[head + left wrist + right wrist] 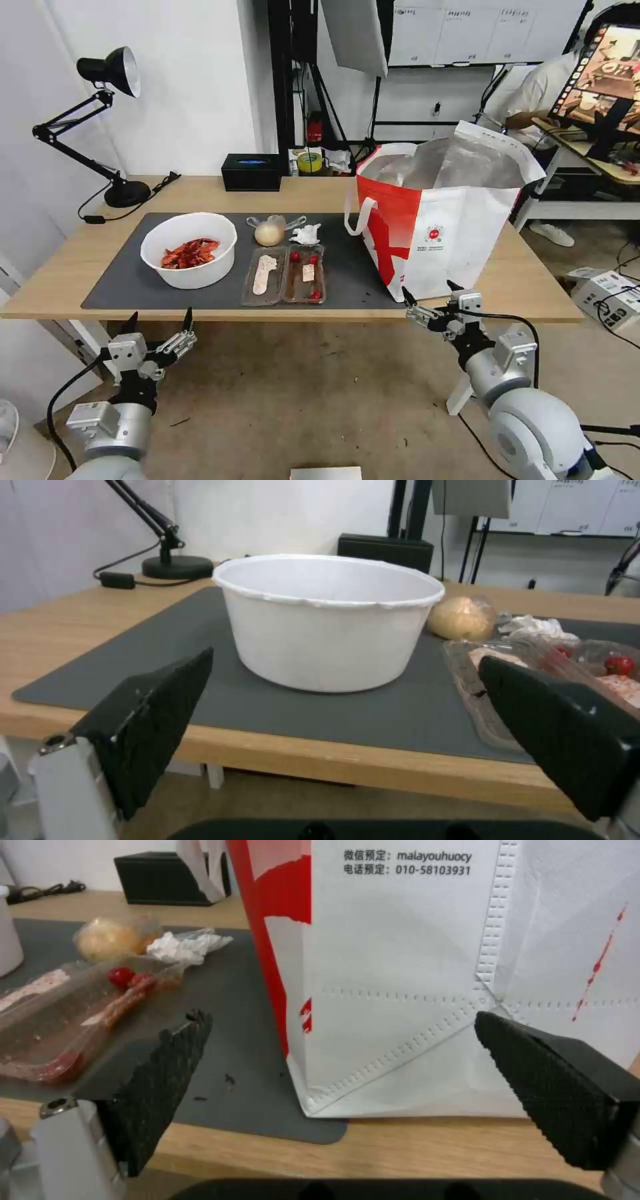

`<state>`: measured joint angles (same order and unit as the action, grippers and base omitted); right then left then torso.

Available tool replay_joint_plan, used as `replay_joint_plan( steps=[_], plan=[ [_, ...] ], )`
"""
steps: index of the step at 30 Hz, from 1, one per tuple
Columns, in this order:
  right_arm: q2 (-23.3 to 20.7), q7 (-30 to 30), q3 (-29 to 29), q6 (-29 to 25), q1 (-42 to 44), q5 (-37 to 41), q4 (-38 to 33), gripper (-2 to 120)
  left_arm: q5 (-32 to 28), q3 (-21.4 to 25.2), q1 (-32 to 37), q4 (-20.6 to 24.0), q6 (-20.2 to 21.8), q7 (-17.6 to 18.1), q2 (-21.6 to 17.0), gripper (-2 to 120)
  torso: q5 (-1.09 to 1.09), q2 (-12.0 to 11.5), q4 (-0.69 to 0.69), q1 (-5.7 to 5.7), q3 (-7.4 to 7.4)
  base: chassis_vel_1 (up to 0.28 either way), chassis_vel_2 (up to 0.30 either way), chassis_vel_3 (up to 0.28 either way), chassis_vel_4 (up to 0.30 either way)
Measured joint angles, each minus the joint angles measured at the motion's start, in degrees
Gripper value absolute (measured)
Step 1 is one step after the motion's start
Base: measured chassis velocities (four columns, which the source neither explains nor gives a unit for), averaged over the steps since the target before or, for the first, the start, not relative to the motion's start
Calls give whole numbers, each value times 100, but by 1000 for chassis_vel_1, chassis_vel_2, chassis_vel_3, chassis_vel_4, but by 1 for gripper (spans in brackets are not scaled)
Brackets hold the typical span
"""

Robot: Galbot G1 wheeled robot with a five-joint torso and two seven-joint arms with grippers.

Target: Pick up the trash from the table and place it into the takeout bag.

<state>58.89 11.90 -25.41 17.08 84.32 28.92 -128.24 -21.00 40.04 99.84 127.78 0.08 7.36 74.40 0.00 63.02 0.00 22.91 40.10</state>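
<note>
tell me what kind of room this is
Probably a lab or office set up for filming robot trials: a softbox light hangs behind the table, a person sits at a monitor to the right, and whiteboards line the back wall.

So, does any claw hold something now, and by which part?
Nothing is held. The left claw and the right claw are both open, hanging above table height near the front edge, apart from the bowl and takeout bag.
</note>
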Motion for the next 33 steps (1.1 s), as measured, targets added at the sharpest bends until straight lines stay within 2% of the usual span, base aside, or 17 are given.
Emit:
replay_joint_plan(
  steps=[5,8,9,12,13,16,17,20,21,24,29,33],
  plan=[
    [0,-1,-2,-1,14,-14,-26,100,-234,-46,-10,67,56,97,-3,100,0,0,0,0,0,0,0,0,0],
    [0,-2,-3,-1,34,-25,-51,100,-799,-161,-37,242,347,354,-35,100,0,0,0,0,0,0,0,0,0],
    [0,-2,-3,-1,34,-25,-51,100,-799,-161,-37,242,347,354,-35,100,0,0,0,0,0,0,0,0,0],
    [2,-2,-4,-1,43,-32,-68,100,-1938,-366,-152,542,747,800,-73,100,0,0,0,0,0,0,0,0,0],
    [2,-2,-4,-1,43,-32,-68,100,-1938,-366,-152,542,747,800,-73,100,0,0,0,0,0,0,0,0,0],
    [25,4,-4,-2,46,-45,-73,100,-3658,-618,-477,887,1080,1534,-92,100,0,0,0,0,0,0,0,0,0],
    [25,4,-4,-2,46,-45,-73,100,-3658,-618,-477,887,1080,1534,-92,100,0,0,0,0,0,0,0,0,0],
    [58,9,3,0,66,-59,-76,100,-4950,-715,-745,1094,1202,2029,-97,100,1,0,-1,0,0,0,0,0,0],
    [58,9,3,0,66,-59,-76,100,-4950,-715,-745,1094,1202,2029,-97,100,1,0,-1,0,0,0,0,0,0],
    [91,13,16,2,74,-74,-76,100,-6058,-835,-923,1244,1194,2637,-98,100,0,0,0,0,0,0,0,0,0],
    [109,17,29,6,57,-76,-66,100,-6382,-1030,-1011,1244,991,2878,-82,100,1,0,0,0,0,0,0,0,0],
    [144,20,33,11,38,-80,-43,100,-6046,-1273,-1053,1047,911,2778,-51,100,0,0,0,1,1,0,0,0,0]
  ],
)
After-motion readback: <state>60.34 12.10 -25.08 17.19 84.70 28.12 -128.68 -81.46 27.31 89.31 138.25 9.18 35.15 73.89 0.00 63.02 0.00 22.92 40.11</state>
